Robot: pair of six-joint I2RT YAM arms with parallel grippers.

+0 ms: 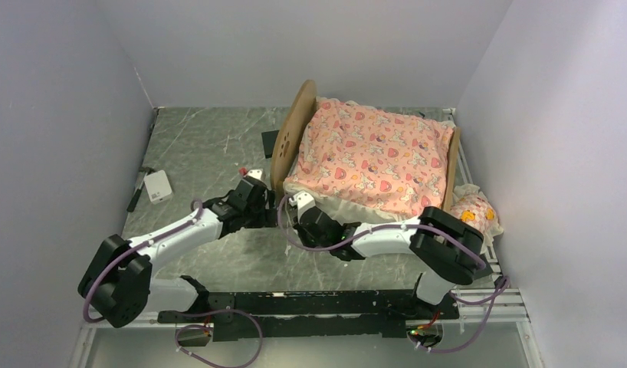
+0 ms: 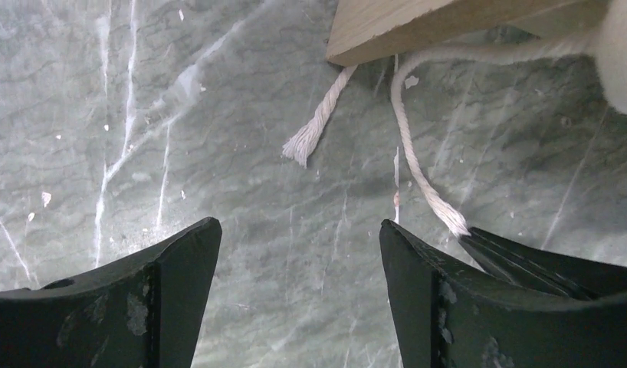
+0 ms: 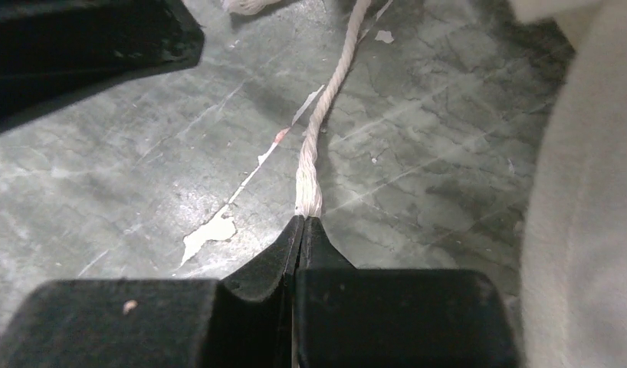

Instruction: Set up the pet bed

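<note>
The pet bed (image 1: 293, 130) stands at the back middle, its rounded wooden headboard to the left, with the pink cartoon-print mattress (image 1: 372, 153) lying on it. Two white cords hang from its wooden corner (image 2: 448, 23): a short one (image 2: 318, 123) and a long one (image 2: 406, 138). My right gripper (image 3: 304, 218) is shut on the end of the long cord (image 3: 318, 130), low over the table by the headboard (image 1: 299, 201). My left gripper (image 2: 299, 230) is open and empty just left of it (image 1: 253, 180), its jaws short of the short cord.
The small frilled pillow (image 1: 475, 215) lies right of the bed by the wall. A white box (image 1: 158, 186) and a black-handled hammer (image 1: 136, 190) lie at the left. A small black object (image 1: 270, 142) sits behind the headboard. Walls close in on three sides.
</note>
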